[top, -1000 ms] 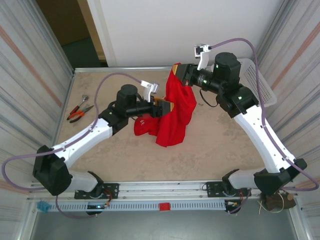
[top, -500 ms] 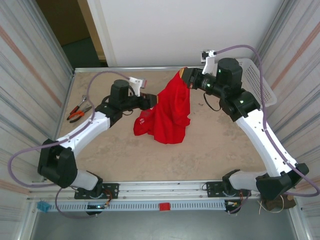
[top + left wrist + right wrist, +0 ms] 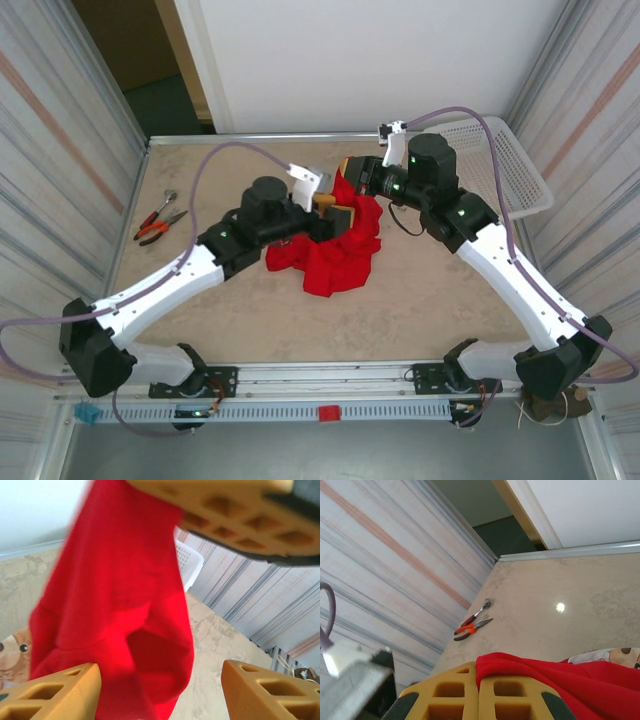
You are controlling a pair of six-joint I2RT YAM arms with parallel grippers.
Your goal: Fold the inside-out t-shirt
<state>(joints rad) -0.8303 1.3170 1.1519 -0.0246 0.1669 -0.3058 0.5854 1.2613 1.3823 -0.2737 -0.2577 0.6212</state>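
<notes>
Top view: t-shirt has sunk to a lower heap left of the basket, left gripper nearer it. Left wrist: fingers spread, seemingly astride hanging red cloth. Right wrist: right gripper pinches a red edge.

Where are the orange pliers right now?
In the top view, the orange pliers lie by the left edge of the table, beside a silver tool.

Both arms reach forward and inward with elbows bent, wrists close together. The left gripper has its fingers spread apart; the right gripper presses its fingers together, pinching the inside-out t-shirt
</notes>
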